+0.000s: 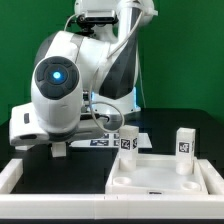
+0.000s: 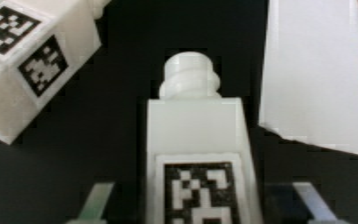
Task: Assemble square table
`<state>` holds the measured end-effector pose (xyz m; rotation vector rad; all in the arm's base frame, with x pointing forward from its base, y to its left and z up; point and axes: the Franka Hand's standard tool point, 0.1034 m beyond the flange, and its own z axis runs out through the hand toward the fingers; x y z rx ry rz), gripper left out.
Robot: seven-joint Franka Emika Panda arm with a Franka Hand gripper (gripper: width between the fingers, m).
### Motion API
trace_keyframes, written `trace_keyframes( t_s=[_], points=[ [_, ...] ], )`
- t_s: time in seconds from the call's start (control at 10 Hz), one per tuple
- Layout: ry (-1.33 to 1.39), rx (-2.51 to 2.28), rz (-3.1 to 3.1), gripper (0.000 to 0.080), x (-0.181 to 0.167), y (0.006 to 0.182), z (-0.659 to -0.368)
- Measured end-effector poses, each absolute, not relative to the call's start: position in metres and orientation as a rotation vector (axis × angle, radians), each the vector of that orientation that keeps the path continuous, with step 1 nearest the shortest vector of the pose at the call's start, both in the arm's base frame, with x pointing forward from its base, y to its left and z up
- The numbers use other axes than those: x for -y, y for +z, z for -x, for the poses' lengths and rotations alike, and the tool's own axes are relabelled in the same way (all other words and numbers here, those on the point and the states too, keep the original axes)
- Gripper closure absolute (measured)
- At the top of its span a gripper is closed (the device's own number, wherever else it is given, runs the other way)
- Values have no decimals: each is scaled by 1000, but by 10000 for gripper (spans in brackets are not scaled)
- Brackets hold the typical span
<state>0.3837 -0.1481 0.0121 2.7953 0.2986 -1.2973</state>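
I see my pincer half open, gripping nothing; a leg lies between its fingers, clear of both, with a second leg and the tabletop flanking it.

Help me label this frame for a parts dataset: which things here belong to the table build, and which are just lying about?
Part of the job: square tabletop; leg lying between the fingers of the open gripper; two upright legs.

Just lying about: marker board; white border bars.
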Motion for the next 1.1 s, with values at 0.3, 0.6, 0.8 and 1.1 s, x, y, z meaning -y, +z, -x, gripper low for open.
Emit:
trace_keyframes(
  t_s=[0.3,0.6,0.8,1.1],
  points=[
    [-1297,-299,-2795,512,148,12,-384],
    [-1309,-338,-2790,512,149,18,-387],
    [-1277,-417,-2814,511,143,64,-420],
    [-1103,-441,-2875,511,137,88,-443]
  ],
)
